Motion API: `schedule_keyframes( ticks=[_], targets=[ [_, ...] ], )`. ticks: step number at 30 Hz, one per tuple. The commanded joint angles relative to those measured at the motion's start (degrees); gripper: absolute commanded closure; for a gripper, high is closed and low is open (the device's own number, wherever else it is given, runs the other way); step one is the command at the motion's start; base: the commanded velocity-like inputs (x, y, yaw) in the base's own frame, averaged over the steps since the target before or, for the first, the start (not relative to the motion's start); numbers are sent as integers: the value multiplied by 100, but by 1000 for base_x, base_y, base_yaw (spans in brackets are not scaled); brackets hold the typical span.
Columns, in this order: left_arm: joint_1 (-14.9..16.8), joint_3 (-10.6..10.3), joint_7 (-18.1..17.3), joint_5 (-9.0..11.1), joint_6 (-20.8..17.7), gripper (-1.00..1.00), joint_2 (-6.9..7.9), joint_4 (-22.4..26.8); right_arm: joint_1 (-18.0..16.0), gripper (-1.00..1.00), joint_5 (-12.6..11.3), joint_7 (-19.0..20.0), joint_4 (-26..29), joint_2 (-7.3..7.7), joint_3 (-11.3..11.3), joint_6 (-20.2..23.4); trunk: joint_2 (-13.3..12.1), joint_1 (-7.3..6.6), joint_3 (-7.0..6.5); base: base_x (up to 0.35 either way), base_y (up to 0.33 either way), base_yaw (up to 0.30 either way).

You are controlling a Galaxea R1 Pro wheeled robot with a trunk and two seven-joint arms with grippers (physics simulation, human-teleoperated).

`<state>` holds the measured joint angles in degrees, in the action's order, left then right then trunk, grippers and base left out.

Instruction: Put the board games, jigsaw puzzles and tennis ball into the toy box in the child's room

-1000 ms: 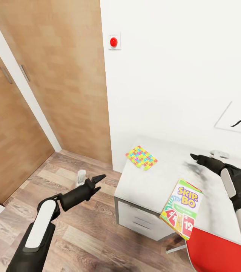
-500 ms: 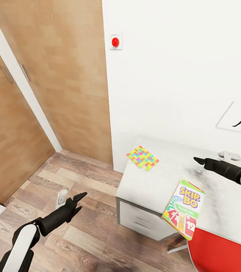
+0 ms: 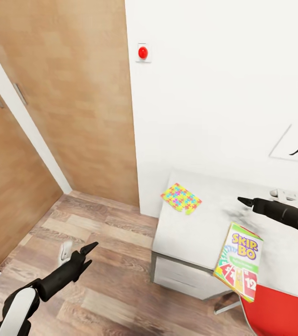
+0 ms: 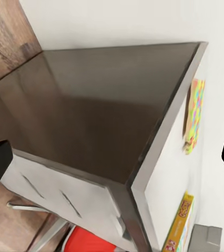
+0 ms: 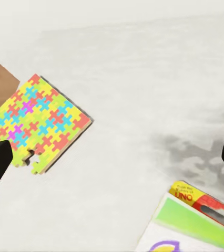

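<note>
From the head we look down over the counter (image 3: 200, 224) corner, the floor and the wall. Our left wrist camera faces the counter's (image 4: 170, 173) end from low beside it. Our right wrist camera looks down close on its top. All three share the puzzle (image 3: 181, 198) (image 4: 194, 113) (image 5: 38, 123) and the SKIP BO (image 3: 239, 261) (image 4: 179, 226) (image 5: 185, 226).

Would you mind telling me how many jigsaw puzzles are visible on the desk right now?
1. The jigsaw puzzle lies flat at the table's far corner, by the wall, apart from the SKIP BO box. Another may lie outside these views.
</note>
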<state>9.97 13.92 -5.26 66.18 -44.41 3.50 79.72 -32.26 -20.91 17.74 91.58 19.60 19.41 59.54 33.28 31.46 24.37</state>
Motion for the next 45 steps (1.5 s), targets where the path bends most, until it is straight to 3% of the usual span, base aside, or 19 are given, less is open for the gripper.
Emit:
schedule_keyframes(
  ticks=[1, 34, 45],
  targets=[
    [3, 10, -29, -16, -29, -100, 0, -1, -7, -100, 52, 60, 4, -1, 6, 28, 6, 3, 7, 155, 258, -238],
    [2, -80, -71, -17, 36, -100, 13, -344, -4, -100, 51, 102, 1, -16, 25, 46, 6, 3, 7, 220, 239, -278],
    [-30, -69, -82, -178, 181, -100, 18, -1050, -37, -100, 42, 99, -155, 6, 34, 46, 6, 3, 7, 141, 300, -286]
  ],
)
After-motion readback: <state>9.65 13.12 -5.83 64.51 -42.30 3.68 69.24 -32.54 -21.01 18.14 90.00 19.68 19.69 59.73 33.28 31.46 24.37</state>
